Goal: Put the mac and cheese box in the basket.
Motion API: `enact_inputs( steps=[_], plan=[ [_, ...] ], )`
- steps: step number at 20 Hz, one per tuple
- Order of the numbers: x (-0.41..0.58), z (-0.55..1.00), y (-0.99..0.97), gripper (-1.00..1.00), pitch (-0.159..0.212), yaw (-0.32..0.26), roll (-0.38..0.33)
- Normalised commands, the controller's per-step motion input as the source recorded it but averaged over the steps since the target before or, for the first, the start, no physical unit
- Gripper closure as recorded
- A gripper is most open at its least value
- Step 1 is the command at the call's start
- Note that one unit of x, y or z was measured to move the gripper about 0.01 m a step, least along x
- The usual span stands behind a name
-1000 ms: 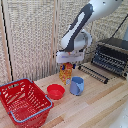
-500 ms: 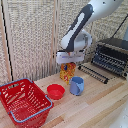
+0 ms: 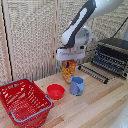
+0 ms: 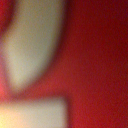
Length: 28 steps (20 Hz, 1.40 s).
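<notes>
The jaws are at the top of the carton (image 3: 68, 71), and they are closed on it. The gripper (image 3: 70, 59) is seen directly over the carton, its pale block meeting the carton's upper edge. The carton is seen upright at the back of the wooden table (image 3: 100, 107), just behind the blue cup (image 3: 77, 85) and near the red bowl (image 3: 55, 91). The basket (image 3: 22, 101) is placed at the exterior view's left, well apart from the carton. A dark toaster oven (image 3: 111, 56) is seen at the exterior view's right. The wrist view is filled by blurred red and pale shapes, and nothing can be identified in it.
</notes>
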Motion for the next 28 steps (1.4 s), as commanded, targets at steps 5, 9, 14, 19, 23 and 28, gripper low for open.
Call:
enact_inputs(
  steps=[5,9,14,19,23,28],
  plan=[
    [0.119,0.77,0.44,1.00,0.071,0.000,0.094],
    [0.091,0.79,0.59,1.00,0.026,0.000,0.094],
    [0.066,0.79,0.65,1.00,0.050,0.000,0.101],
    [0.022,0.61,0.77,1.00,0.033,0.000,0.135],
    [0.000,0.36,0.91,1.00,0.036,0.000,0.063],
    [0.008,0.13,0.98,1.00,0.045,0.001,0.006]
  ],
)
